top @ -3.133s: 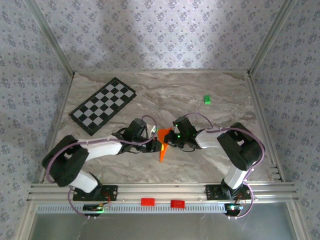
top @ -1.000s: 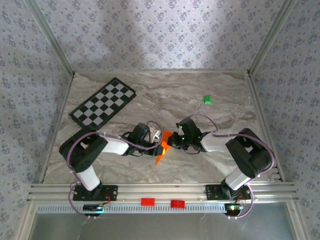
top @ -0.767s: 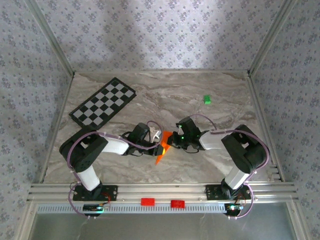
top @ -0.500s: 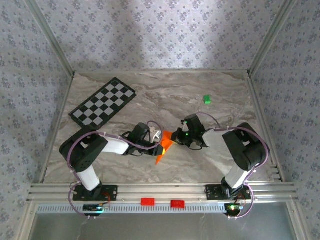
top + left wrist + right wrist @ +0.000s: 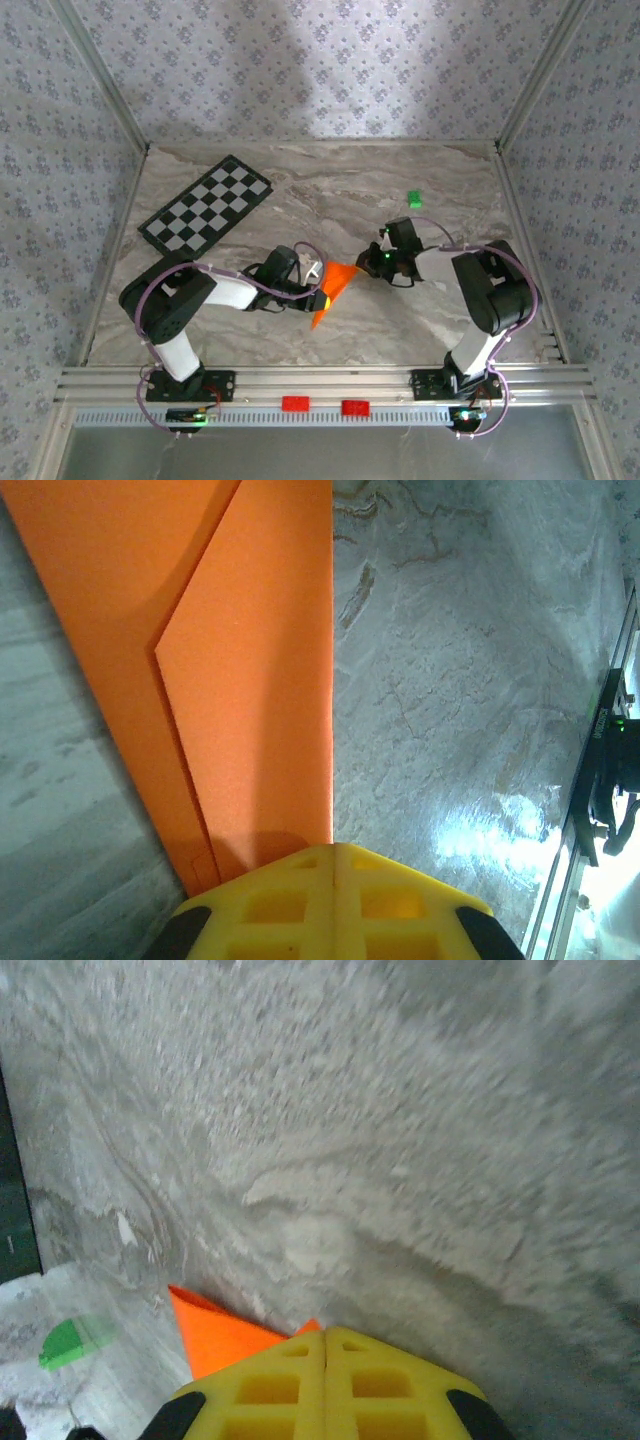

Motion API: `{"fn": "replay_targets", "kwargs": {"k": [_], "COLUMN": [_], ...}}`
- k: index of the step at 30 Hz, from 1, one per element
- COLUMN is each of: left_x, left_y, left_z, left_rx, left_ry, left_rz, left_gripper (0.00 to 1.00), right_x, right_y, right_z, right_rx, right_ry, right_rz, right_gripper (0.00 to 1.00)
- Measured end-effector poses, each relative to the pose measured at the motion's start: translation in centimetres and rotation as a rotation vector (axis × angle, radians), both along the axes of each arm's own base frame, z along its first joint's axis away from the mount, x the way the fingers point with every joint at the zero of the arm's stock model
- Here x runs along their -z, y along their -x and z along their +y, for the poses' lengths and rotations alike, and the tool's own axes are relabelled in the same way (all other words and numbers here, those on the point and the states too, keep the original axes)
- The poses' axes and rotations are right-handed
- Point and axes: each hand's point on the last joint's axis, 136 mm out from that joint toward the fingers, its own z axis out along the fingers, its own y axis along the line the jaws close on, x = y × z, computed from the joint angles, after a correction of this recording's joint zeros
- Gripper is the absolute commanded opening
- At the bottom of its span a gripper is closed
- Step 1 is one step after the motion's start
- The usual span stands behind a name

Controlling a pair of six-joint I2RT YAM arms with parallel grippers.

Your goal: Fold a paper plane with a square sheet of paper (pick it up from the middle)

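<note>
The paper (image 5: pixel 340 278), part-folded, lies at centre frame. Its upper right corner has been drawn rightward, so the flap spreads wider (a fold being reworked, I judge). The left gripper (image 5: pixel 333 850) presses on it and the right gripper (image 5: pixel 323 1336) is at that corner. One paper, one green block (image 5: pixel 414 199), one board (image 5: pixel 205 211).

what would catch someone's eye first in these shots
The bright orange paper, partly folded, sits mid-table, pressed down by the shut left pincer, with the shut right pincer at its corner. Next come the black-and-white checkered board at the far left of the table and a tiny green block at the far right.
</note>
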Motion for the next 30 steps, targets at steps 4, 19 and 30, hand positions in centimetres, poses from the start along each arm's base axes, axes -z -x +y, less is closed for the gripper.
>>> {"fn": "replay_targets", "kwargs": {"k": [4, 19, 30], "left_x": [0.0, -0.5, -0.7], "left_y": [0.0, -0.1, -0.1], "left_z": [0.0, -0.1, -0.2], "left_rx": [0.0, 0.0, 0.001], "left_ry": [0.0, 0.008, -0.001], "left_rz": [0.0, -0.008, 0.005], "left_gripper": [0.0, 0.0, 0.0], "right_x": [0.0, -5.7, 0.1], "right_y": [-0.6, 0.7, 3.3], "right_z": [-0.9, 2.5, 3.9], "right_rx": [0.028, -0.08, -0.123], "right_ry": [0.008, -0.013, 0.013], "right_rz": [0.009, -0.13, 0.011], "right_gripper": [0.06, 0.07, 0.02]}}
